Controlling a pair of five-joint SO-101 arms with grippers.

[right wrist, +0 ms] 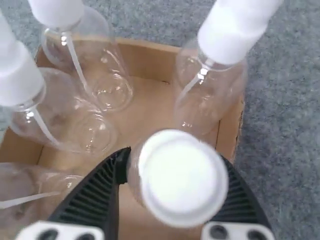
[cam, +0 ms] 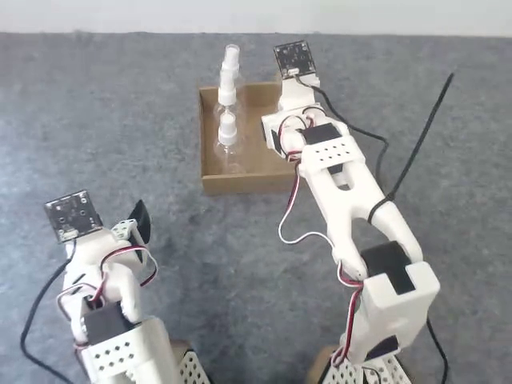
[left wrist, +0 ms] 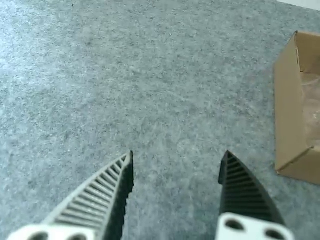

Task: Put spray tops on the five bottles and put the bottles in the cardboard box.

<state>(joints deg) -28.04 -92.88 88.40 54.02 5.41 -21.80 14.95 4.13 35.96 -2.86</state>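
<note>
The cardboard box [cam: 210, 178] sits on the grey carpet at the back centre. Clear bottles with white spray tops stand in it, three of them [cam: 230, 80] [cam: 228, 138] along its left side. My right gripper [right wrist: 174, 159] hangs over the box's right side [cam: 282, 142] and is shut on a clear bottle with a white spray top [right wrist: 182, 180], which is upright inside the box. Other capped bottles [right wrist: 82, 55] [right wrist: 217, 75] [right wrist: 47, 112] stand around it. My left gripper [left wrist: 175, 170] is open over bare carpet at the front left [cam: 132, 224], well short of the box [left wrist: 290, 110].
Grey carpet covers the whole table. A black cable [cam: 420, 136] runs across it to the right of the right arm. The arm bases stand at the front edge. Open carpet lies between the left gripper and the box.
</note>
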